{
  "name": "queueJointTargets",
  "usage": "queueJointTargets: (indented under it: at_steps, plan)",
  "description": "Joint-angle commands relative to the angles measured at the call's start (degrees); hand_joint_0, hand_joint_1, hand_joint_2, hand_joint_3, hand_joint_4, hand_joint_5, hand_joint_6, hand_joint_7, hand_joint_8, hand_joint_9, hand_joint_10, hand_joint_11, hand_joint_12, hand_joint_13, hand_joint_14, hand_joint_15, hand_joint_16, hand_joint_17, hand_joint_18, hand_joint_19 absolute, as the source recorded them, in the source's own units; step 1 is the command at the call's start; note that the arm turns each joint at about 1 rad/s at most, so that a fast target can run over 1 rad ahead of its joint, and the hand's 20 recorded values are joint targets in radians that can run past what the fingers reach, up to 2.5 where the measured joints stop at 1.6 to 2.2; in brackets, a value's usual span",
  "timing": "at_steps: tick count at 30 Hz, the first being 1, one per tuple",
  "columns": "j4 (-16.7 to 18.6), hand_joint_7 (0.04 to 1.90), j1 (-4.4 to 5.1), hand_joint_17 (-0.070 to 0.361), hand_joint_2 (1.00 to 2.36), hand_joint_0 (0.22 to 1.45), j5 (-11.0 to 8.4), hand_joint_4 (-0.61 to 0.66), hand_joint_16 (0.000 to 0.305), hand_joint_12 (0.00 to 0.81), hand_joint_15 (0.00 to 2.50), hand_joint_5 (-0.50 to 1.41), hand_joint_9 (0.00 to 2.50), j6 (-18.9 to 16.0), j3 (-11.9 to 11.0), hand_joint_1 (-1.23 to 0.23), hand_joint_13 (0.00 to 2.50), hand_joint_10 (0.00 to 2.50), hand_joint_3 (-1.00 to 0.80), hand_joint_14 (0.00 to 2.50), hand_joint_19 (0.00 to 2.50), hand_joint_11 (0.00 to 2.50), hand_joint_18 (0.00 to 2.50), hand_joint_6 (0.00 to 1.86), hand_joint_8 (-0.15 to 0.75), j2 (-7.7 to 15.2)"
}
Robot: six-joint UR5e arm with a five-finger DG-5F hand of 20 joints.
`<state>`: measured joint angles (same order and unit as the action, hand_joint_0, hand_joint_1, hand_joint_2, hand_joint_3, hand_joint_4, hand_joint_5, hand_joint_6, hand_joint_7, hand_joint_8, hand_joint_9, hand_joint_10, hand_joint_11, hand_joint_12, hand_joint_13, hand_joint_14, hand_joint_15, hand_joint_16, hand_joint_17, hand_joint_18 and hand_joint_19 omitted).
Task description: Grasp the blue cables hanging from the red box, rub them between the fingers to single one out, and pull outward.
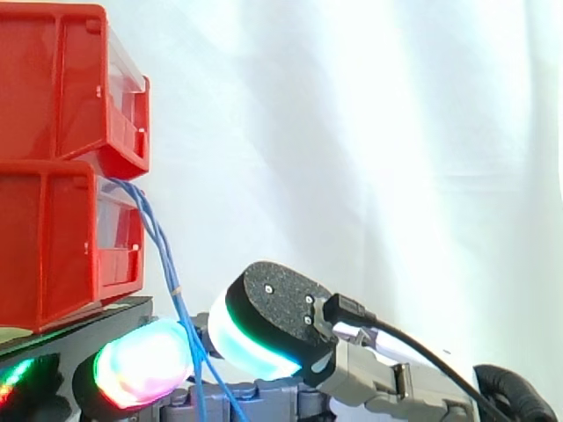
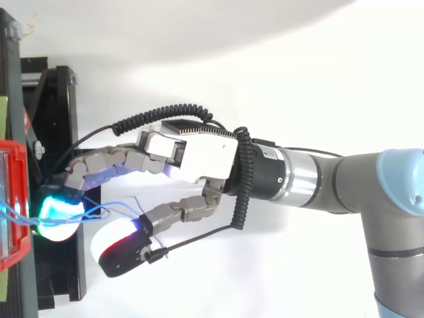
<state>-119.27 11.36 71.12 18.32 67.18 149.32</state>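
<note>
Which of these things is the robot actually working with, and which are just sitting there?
Part of the job: the blue cables, the lower red bin they hang from, and the robot's hand.

Just there: the upper red bin, the black stand, and the white curtain.

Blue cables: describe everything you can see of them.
The blue cables are a few thin, flexible strands, loosely twisted together. They leave the front of the lower red bin, arc out and hang down, then fan slightly apart lower down. They pass through the gap between the hand's glowing finger pad and thumb pad; the hand is open, not pinching them. Whether a pad touches them cannot be told.
</note>
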Motion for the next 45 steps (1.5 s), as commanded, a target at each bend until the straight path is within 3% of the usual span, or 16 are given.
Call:
queueJointTargets:
  at_steps: [1, 16, 21, 29, 34, 36, 45]
  plan:
    - [-1.75, 1.02, -0.02, 0.077, 1.01, 0.57, 0.07, 0.32, 0.034, 0.289, 0.35, -0.1, 0.71, 0.49, 0.23, -0.64, 0.66, 0.01, -0.39, 0.02, 0.29, 0.16, 0.39, 0.5, 0.266, -0.96]
    - [-1.58, 1.18, 0.33, 0.076, 1.01, 0.58, 0.07, 0.3, 0.034, 0.287, 0.36, -0.07, 0.75, 2.24, 0.23, -0.65, 0.68, 0.01, -0.38, 0.02, 0.31, 0.18, 0.4, 0.5, 0.268, -1.57]
    - [-2.28, 1.22, -0.02, 0.076, 1.01, 0.58, -0.02, 0.29, 0.034, 0.286, 0.36, -0.07, 0.76, 1.98, 0.23, -0.65, 0.68, 0.01, -0.39, 0.02, 0.3, 0.19, 0.41, 0.5, 0.267, -2.19]
    - [-5.88, 1.33, -0.2, 0.076, 1.01, 0.58, -0.02, 0.26, 0.034, 0.288, 0.36, -0.06, 0.78, 1.8, 0.32, -0.65, 0.69, 0.01, -0.38, 0.02, 0.31, 0.21, 0.42, 0.5, 0.271, -3.42]
    - [-12.48, 1.35, -0.55, 0.076, 1.01, 0.58, 0.07, 0.26, 0.034, 0.286, 0.36, -0.06, 0.78, 1.63, 0.32, -0.65, 0.69, 0.01, -0.39, 0.02, 0.3, 0.21, 0.42, 0.5, 0.271, -5.53]
    - [-13.35, 1.35, -0.55, 0.076, 1.01, 0.58, 0.07, 0.25, 0.034, 0.287, 0.36, -0.06, 0.78, 1.63, 0.32, -0.66, 0.69, 0.01, -0.38, 0.02, 0.3, 0.2, 0.42, 0.5, 0.271, -5.7]
    - [-16.69, 1.19, -0.9, 0.077, 1.01, 0.57, -0.28, 0.28, 0.034, 0.287, 0.36, -0.08, 0.78, 1.1, 0.32, -0.65, 0.69, 0.01, -0.39, 0.02, 0.31, 0.21, 0.42, 0.5, 0.269, -6.32]
